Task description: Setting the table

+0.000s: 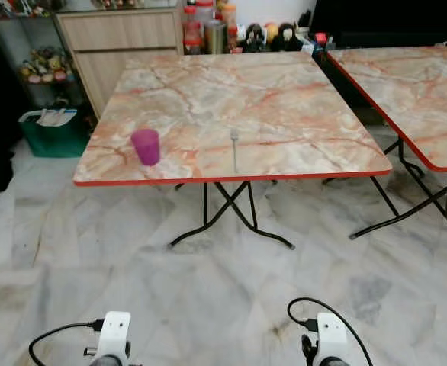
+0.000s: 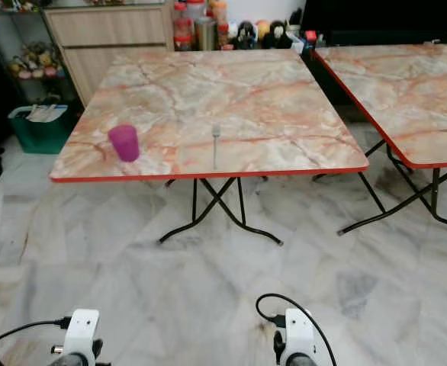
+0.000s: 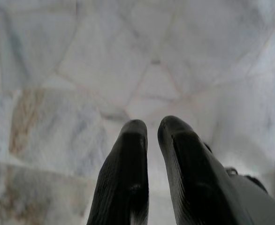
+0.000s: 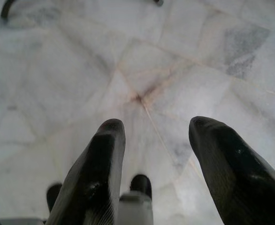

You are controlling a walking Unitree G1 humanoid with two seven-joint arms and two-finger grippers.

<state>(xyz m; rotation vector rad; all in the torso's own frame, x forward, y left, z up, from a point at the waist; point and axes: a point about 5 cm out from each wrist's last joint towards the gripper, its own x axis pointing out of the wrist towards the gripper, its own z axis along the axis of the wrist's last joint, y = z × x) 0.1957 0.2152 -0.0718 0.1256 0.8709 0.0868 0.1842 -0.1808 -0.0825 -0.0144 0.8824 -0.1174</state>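
Note:
A marble-patterned folding table (image 1: 284, 91) with a red edge stands a short way ahead of me. A purple cup (image 1: 146, 146) stands upright near its front left corner. To the cup's right, a silver fork (image 1: 235, 147) lies near the front edge with its tines pointing away from me. Both arms hang low over the floor, well short of the table. In the left wrist view my left gripper (image 3: 151, 126) is shut with nothing between its fingers. My right gripper (image 4: 156, 125) is open and empty above the tiles.
A second marble table (image 1: 422, 84) stands to the right. A wooden cabinet (image 1: 117, 46) with jars and bottles (image 1: 208, 27) beside it is behind the first table. A green bin (image 1: 52, 130) sits on the floor at the left. Marble floor tiles (image 1: 208, 290) lie between me and the table.

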